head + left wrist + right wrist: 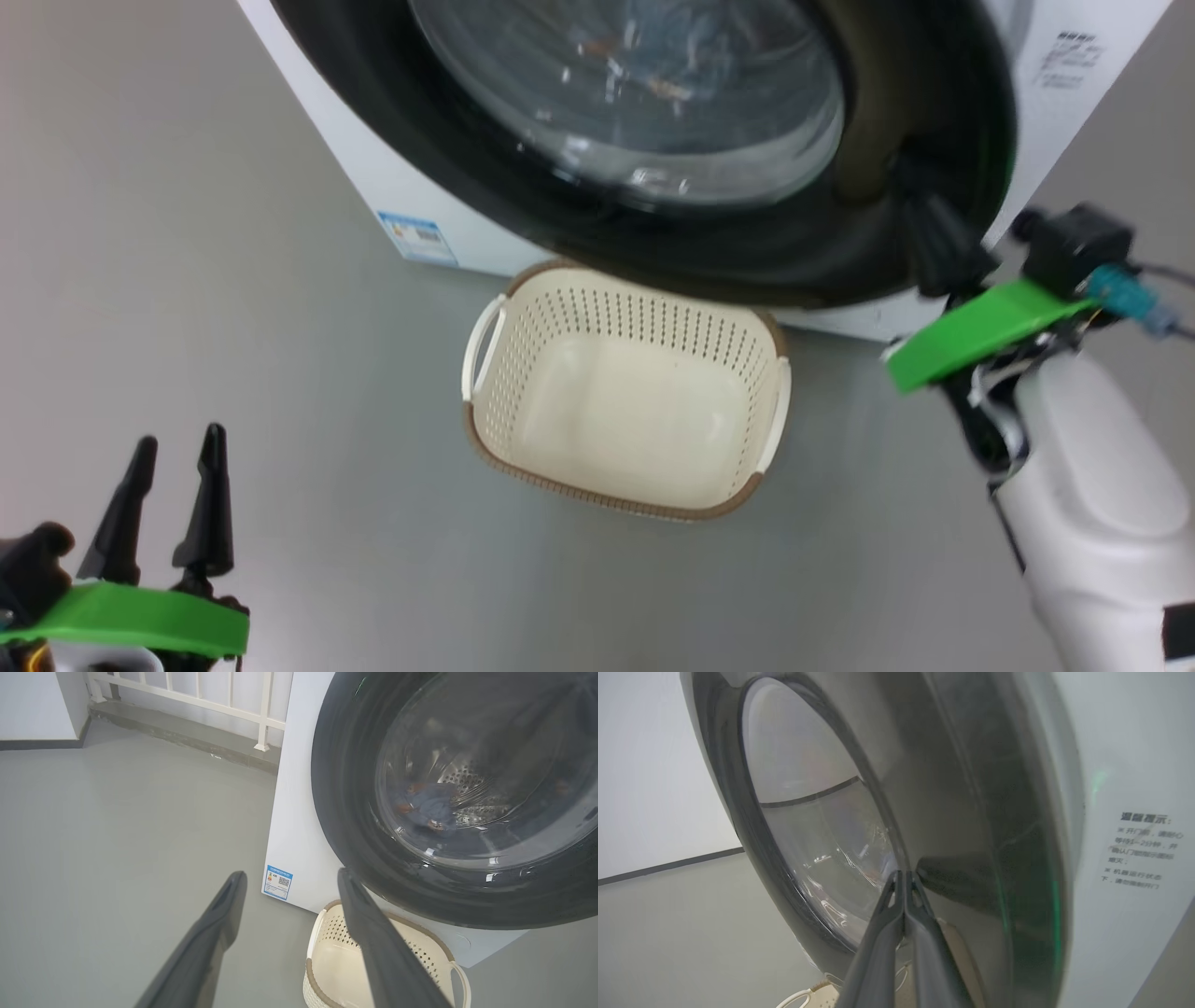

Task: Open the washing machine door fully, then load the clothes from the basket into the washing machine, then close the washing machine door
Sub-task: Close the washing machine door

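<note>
Left wrist view: blue fabric clothes [432, 805] behind round glossy black door [345, 812].
My right gripper [904, 873] pressed together at door; left gripper [177, 443] spread, empty.

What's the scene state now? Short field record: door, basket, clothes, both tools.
washing machine door: at the front of the washing machine; latched or not, cannot tell
basket: empty, on the floor below the door
clothes: in the drum, seen through the glass
left tool: open, holding nothing
right tool: shut, tips at the door's right rim
</note>
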Controlling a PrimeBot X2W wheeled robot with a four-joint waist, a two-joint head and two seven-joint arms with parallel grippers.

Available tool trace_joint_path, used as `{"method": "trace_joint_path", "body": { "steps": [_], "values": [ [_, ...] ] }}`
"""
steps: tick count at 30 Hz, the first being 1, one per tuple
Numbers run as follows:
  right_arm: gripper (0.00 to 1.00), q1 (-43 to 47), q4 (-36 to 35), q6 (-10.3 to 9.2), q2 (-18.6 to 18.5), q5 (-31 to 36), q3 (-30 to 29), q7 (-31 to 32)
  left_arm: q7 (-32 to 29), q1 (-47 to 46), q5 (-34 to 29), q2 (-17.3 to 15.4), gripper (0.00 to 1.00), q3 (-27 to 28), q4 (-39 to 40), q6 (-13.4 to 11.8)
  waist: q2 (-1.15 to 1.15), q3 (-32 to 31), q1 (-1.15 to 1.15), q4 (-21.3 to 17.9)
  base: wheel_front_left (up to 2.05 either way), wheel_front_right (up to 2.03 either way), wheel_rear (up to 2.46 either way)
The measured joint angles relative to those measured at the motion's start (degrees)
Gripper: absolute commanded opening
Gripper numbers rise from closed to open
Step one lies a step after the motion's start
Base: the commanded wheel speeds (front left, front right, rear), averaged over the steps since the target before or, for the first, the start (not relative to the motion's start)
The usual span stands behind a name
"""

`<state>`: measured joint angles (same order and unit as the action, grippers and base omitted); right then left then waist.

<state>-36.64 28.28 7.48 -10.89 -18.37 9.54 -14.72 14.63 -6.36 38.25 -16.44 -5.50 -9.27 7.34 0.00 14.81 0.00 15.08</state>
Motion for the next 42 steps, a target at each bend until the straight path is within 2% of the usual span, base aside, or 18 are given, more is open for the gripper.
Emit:
{"method": "trace_joint_path", "body": {
  "steps": [5, 15, 30, 31, 32, 33, 42],
  "values": [
    [0.0, -4.6, -0.3, -0.01, -0.4, 2.9, -3.4, 0.0, 0.0, -1.8, 1.5, -0.5, 1.0, -0.1, 0.2, 0.0, 0.0, 3.5, 0.0, 0.6, 0.0, 0.0, 0.0],
    [0.0, -12.9, 1.2, 0.13, -1.9, 6.4, -5.4, 0.0, 0.0, -4.5, 2.6, -0.7, 1.0, -0.6, 0.4, 0.0, 0.0, 8.0, 0.0, 2.2, 0.0, 0.0, 0.0],
    [0.02, -12.6, 3.2, 0.42, -1.3, 7.7, -6.3, 0.0, 0.0, -4.8, 2.7, -0.7, 1.0, -0.8, 0.0, 0.0, 0.0, 5.2, 0.0, 1.6, 0.0, 0.0, 0.0],
    [0.29, -12.1, 3.1, 0.42, -1.3, 7.6, -6.4, 0.0, 0.0, -4.8, 2.7, -0.7, 1.0, -0.8, 0.0, 0.0, 0.0, 4.9, 0.0, 1.5, 0.0, 0.0, 0.0],
    [0.92, -11.5, 3.0, 0.38, -1.4, 7.6, -6.4, 0.0, 0.0, -4.8, 2.5, -0.7, 1.0, -0.8, 0.0, 0.0, 0.0, 4.5, 0.0, 1.4, 0.0, 0.0, 0.0],
    [1.0, -10.7, 2.8, 0.34, -1.4, 7.4, -6.4, 0.0, 0.0, -4.8, 2.3, -0.7, 1.0, -0.8, 0.0, 0.0, 0.0, 4.0, 0.0, 1.2, 0.0, 0.0, 0.0],
    [1.0, -0.6, -0.5, 0.34, 0.1, 3.5, -2.3, 0.0, 0.0, -2.7, 0.1, -0.8, 1.0, -1.3, 0.1, 0.0, 0.0, -1.6, 0.0, -1.9, 0.0, 0.0, 0.0]
  ]
}}
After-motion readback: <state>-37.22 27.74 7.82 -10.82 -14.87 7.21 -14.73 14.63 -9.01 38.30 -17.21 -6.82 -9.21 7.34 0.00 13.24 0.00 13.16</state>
